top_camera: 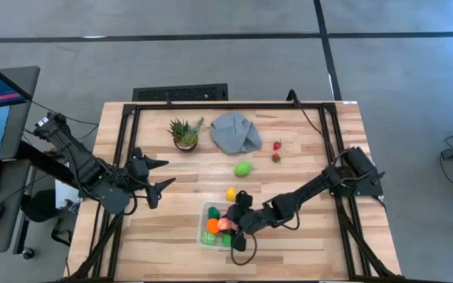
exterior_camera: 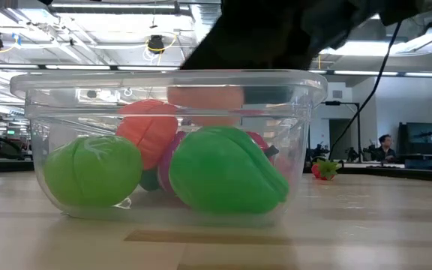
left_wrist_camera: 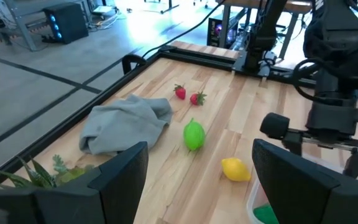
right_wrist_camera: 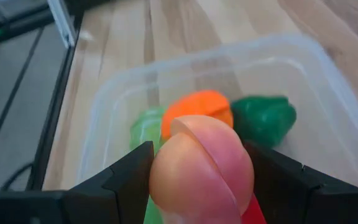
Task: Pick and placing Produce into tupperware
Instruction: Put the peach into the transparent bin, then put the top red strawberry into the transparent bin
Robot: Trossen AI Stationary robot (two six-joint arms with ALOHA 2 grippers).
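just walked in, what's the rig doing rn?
The right gripper is over the clear container, its fingers shut on a pink-orange toy peach. Several toy fruits are already inside, among them an orange piece and a dark green one. Still out on the table: a yellow lemon, a green lime and two strawberries. The left gripper waits open, off to the left.

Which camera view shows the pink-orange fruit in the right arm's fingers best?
The right wrist view: the pink-orange fruit fills it, between the fingers. The high view shows a small spot; the low view only its underside through the tupperware; the left wrist view nothing.
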